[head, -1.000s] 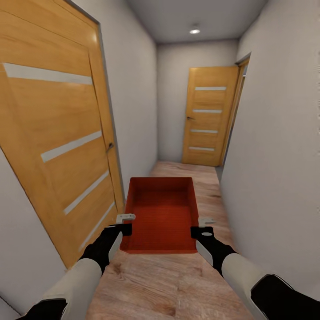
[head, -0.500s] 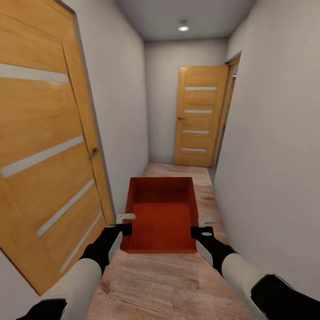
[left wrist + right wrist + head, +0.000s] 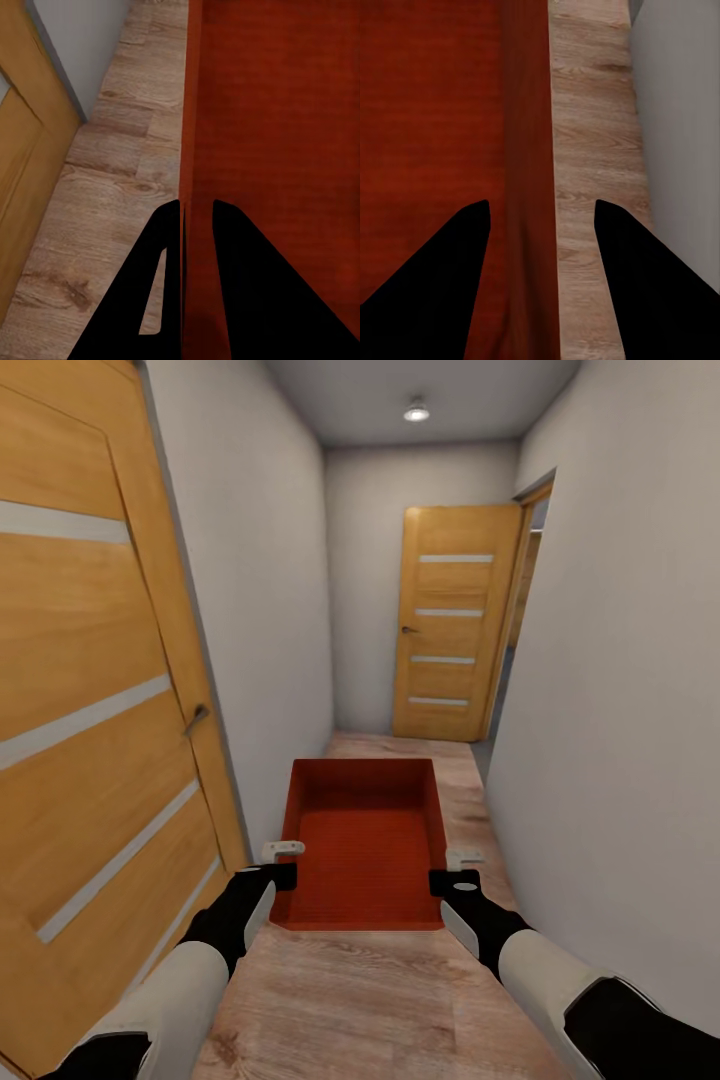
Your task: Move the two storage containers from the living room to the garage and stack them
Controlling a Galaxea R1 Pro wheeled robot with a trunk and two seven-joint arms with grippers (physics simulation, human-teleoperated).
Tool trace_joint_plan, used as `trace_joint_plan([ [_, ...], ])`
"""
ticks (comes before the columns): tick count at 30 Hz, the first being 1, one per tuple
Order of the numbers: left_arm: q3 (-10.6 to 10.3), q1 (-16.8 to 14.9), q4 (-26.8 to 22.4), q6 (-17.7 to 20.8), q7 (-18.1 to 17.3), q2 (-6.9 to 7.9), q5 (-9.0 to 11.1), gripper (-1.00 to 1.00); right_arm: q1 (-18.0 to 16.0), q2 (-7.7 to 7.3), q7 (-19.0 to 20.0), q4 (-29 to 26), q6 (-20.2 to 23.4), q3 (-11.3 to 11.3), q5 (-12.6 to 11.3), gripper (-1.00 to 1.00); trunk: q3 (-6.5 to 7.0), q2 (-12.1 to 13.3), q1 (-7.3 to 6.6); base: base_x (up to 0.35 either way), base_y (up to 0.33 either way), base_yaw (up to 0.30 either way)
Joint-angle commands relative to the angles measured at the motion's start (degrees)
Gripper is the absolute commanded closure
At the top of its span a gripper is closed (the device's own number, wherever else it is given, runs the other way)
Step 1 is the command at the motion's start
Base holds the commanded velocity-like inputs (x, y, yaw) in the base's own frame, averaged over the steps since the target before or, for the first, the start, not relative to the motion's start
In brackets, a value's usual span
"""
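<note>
Head view: a big wooden door (image 3: pixel 90 690) is on the left. The left gripper (image 3: pixel 283 863) pinches the left wall of the red container (image 3: pixel 362 840). The right gripper (image 3: pixel 458 868) sits wide around the right wall. The container hangs between them, over the hallway's wood floor (image 3: pixel 390 1000).

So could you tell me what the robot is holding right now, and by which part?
One storage container, carried between both arms: the left tool pinches its left side wall, and the right tool straddles its right side wall.
</note>
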Motion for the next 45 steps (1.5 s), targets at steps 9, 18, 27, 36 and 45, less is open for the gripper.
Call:
trace_joint_plan([
  [9,0.7,-0.1,-0.2,0.3,0.0,-0.72,0.8,1.00,0.0,-0.02,-0.7,0.0,0.3,0.5,0.0,1.00,-0.13,-0.1,0.07,0.322,0.000,0.000],
  [18,0.7,-0.1,-0.2,0.3,0.0,-0.71,0.8,1.00,0.0,-0.02,-0.7,0.0,0.3,0.5,0.0,1.00,-0.13,-0.1,0.07,0.322,0.000,-0.163],
  [27,0.7,-0.1,-0.2,0.3,0.0,-0.69,0.8,1.00,0.0,0.00,-0.7,0.0,0.3,0.5,0.0,1.00,-0.13,-0.1,0.07,0.322,0.000,-0.133],
  [36,0.7,-0.1,-0.2,0.3,0.0,-0.67,0.8,1.00,0.0,-0.02,-0.7,0.0,0.3,0.5,0.0,1.00,-0.13,-0.1,0.07,0.322,0.000,-0.003],
  [45,0.7,-0.1,-0.2,0.3,0.0,-0.70,0.8,1.00,0.0,-0.02,-0.7,0.0,0.3,0.5,0.0,1.00,-0.13,-0.1,0.07,0.322,0.000,0.000],
])
